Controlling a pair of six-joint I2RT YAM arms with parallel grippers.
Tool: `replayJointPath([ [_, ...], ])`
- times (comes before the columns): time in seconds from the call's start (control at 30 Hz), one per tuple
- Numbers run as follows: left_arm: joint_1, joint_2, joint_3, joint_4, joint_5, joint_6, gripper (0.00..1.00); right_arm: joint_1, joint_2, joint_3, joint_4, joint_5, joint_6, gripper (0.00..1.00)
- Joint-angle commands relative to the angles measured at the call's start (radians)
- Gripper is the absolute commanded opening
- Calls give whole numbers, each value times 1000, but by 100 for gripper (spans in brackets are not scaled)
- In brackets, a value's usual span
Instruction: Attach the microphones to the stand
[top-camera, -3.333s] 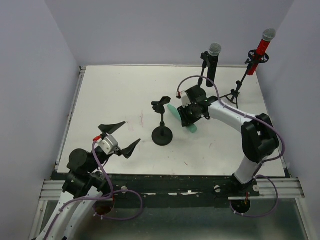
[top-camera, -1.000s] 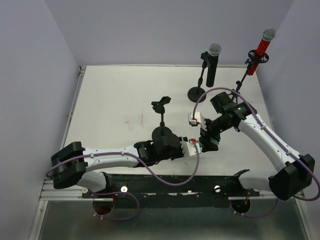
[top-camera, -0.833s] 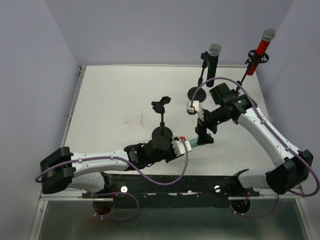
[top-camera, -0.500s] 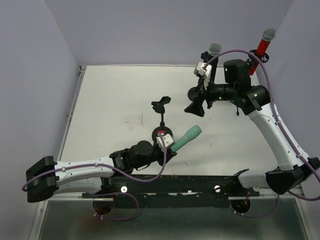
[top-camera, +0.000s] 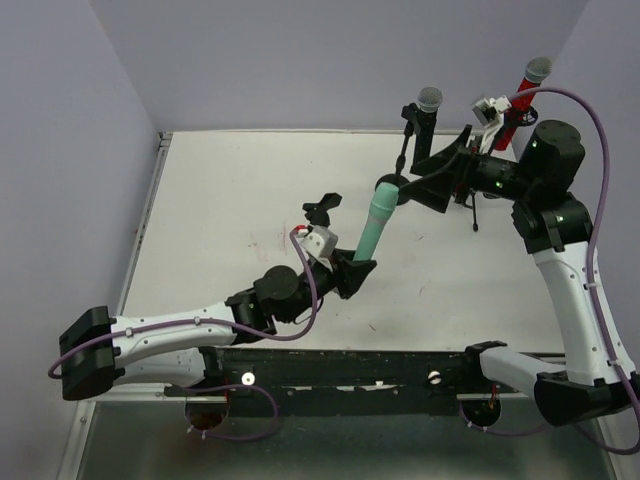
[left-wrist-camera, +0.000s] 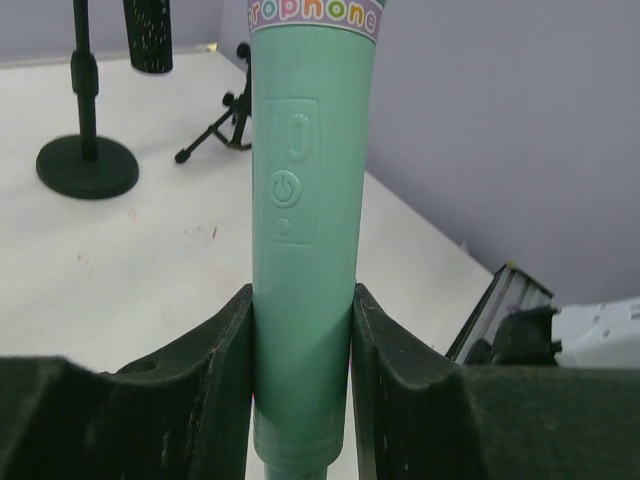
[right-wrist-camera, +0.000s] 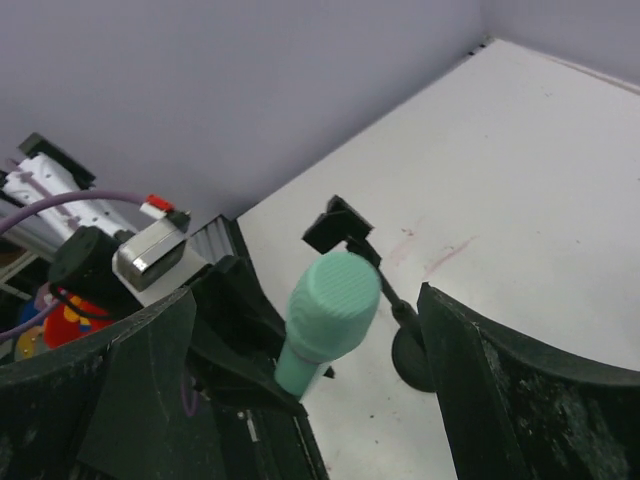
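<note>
My left gripper (top-camera: 354, 270) is shut on the lower end of the mint-green microphone (top-camera: 377, 222), holding it nearly upright above the table. In the left wrist view its body (left-wrist-camera: 305, 200) sits tight between both fingers (left-wrist-camera: 225, 370). The empty stand's clip (top-camera: 322, 207) is just left of the microphone; the right wrist view shows the clip (right-wrist-camera: 337, 225) behind the green head (right-wrist-camera: 332, 303). My right gripper (top-camera: 414, 184) hangs open above and to the right, holding nothing. The black microphone (top-camera: 424, 125) and the red microphone (top-camera: 519, 102) stand in their stands at the back.
The black microphone's round stand base (left-wrist-camera: 87, 165) and the red one's tripod legs (left-wrist-camera: 222, 128) stand on the white table (top-camera: 230, 190). Grey walls close in the back and sides. The table's metal front rail (top-camera: 350, 365) runs along the near edge.
The left arm has lifted the mint-green microphone from a low slant to nearly upright beside the empty stand. The right arm has drawn back up and to the right, jaws open.
</note>
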Motion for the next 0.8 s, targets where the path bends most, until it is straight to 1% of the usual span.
replayJointPath([
  [0.0, 0, 100, 156, 121, -85, -40, 0, -4, -54, -61, 130, -123, 150, 100],
  [0.1, 0, 181, 242, 134, -84, -43, 0, -5, -56, -124, 203, -152, 225, 100],
  [0.17, -2, 210, 279, 148, -76, -43, 0, -5, -54, -144, 225, -147, 244, 100],
  [0.27, 0, 232, 307, 161, -76, -43, 0, -4, -56, -157, 219, -118, 239, 100],
  [0.5, -2, 269, 341, 164, -42, -63, 0, -5, -25, -178, 306, -136, 325, 99],
  [0.6, 0, 287, 353, 164, -28, -77, 0, -2, -10, -195, 386, -170, 395, 92],
  [0.63, 0, 292, 356, 162, -25, -79, 0, -2, -7, -201, 410, -184, 414, 88],
  [0.7, -2, 299, 365, 162, -22, -82, 0, -2, -2, -213, 459, -205, 446, 82],
  [0.77, 1, 306, 373, 162, -22, -82, 0, -4, -7, -224, 476, -218, 454, 79],
])
